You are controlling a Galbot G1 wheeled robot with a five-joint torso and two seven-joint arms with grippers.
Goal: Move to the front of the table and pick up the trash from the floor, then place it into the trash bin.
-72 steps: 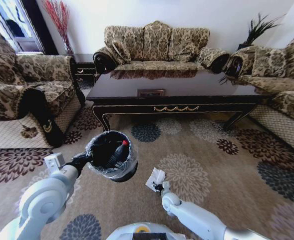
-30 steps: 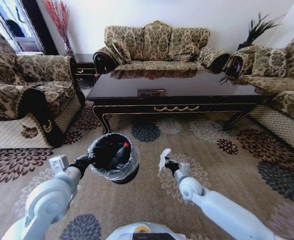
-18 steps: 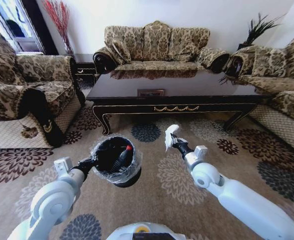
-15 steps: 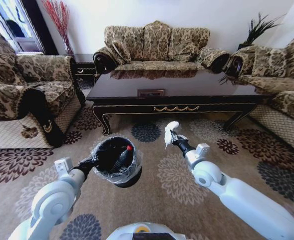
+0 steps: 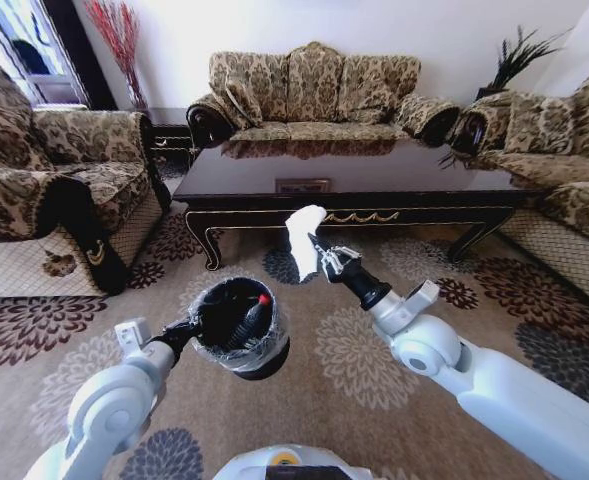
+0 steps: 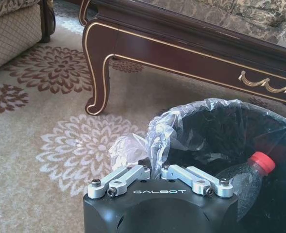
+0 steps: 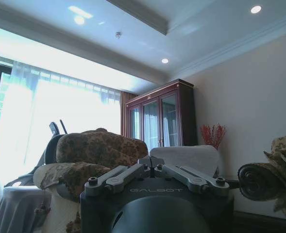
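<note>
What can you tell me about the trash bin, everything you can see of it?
The trash bin is a small round black bucket lined with a clear crinkly plastic bag that folds over its rim. The left claw is shut on that rim, holding the bin off the carpet, tilted toward the camera. Inside lies a clear plastic bottle with a red cap. The right claw holds a white napkin above it.
</note>
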